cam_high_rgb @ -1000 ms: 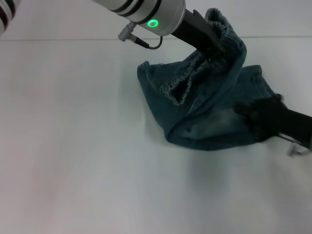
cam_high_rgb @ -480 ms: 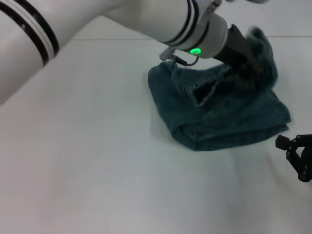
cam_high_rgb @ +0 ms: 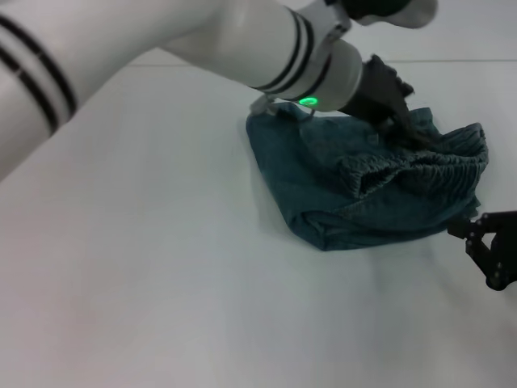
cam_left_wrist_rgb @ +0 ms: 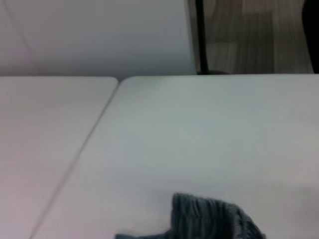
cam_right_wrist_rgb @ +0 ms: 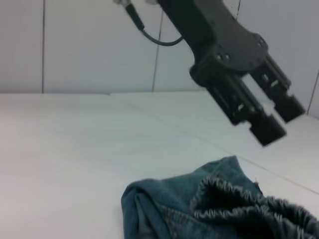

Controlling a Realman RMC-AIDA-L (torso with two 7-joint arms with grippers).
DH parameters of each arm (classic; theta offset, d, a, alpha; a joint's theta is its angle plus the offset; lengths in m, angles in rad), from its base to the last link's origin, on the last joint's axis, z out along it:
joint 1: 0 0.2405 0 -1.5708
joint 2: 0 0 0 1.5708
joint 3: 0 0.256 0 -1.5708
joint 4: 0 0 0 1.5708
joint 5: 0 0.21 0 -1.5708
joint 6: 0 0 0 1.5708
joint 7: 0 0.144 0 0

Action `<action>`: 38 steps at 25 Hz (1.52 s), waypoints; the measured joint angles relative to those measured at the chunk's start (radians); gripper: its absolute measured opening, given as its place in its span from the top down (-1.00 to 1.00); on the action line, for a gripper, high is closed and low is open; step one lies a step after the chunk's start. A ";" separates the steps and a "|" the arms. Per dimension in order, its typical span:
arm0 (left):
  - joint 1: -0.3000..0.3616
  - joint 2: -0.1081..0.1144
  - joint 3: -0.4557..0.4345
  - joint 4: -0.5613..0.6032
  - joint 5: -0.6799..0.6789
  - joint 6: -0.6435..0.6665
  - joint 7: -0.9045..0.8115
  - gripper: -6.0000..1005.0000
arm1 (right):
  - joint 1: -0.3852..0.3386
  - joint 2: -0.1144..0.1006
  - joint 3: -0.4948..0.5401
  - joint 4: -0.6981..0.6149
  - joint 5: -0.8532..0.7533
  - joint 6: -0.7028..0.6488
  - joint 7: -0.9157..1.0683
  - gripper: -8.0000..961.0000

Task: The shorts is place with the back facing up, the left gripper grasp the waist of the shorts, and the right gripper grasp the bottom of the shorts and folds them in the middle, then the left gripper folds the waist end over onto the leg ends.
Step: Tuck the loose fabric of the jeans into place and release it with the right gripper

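Lying folded near the white tabletop's far right edge, the faded blue-green denim shorts have their ruffled elastic waist on top, the black skeletal left gripper hovers released above, and the black right gripper sits closed beside, so little seems left.

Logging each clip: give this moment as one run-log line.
shorts: folded on table, waist on top | left end effector: open, above waist | right end effector: closed, beside shorts
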 joint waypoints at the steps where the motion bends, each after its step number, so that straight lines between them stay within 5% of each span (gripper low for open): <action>1: 0.047 0.000 -0.007 0.053 -0.003 0.000 0.014 -0.20 | 0.000 0.001 0.001 -0.008 0.000 -0.005 0.008 0.99; 7: 0.338 -0.005 -0.084 0.278 -0.148 0.036 0.186 -0.44 | -0.025 0.020 0.004 -0.194 -0.015 -0.063 0.129 0.99; 12: 0.516 -0.005 -0.251 0.224 -0.428 0.206 0.492 -0.69 | -0.024 0.035 -0.002 -0.412 -0.086 -0.095 0.304 0.99; 14: 0.550 -0.005 -0.334 0.153 -0.503 0.295 0.606 -0.87 | -0.013 0.035 -0.008 -0.483 -0.113 -0.109 0.371 0.90; 20: 0.607 0.026 -0.693 -0.205 -0.587 0.608 0.975 -0.87 | 0.024 0.031 -0.008 -0.620 -0.189 -0.171 0.513 0.53; 24: 0.668 0.041 -0.853 -0.326 -0.567 0.700 1.123 -0.87 | 0.046 0.032 -0.007 -0.749 -0.266 -0.220 0.608 0.21; 28: 0.733 0.031 -0.929 -0.330 -0.538 0.720 1.163 -0.87 | 0.110 0.032 -0.016 -0.878 -0.414 -0.277 0.734 -0.12; 30: 0.751 0.030 -0.956 -0.333 -0.517 0.721 1.165 -0.87 | 0.162 0.030 -0.027 -0.925 -0.514 -0.307 0.803 -0.63; 38: 0.777 0.023 -1.000 -0.337 -0.491 0.714 1.162 -0.87 | 0.334 0.033 -0.181 -0.946 -0.857 -0.279 0.947 -0.84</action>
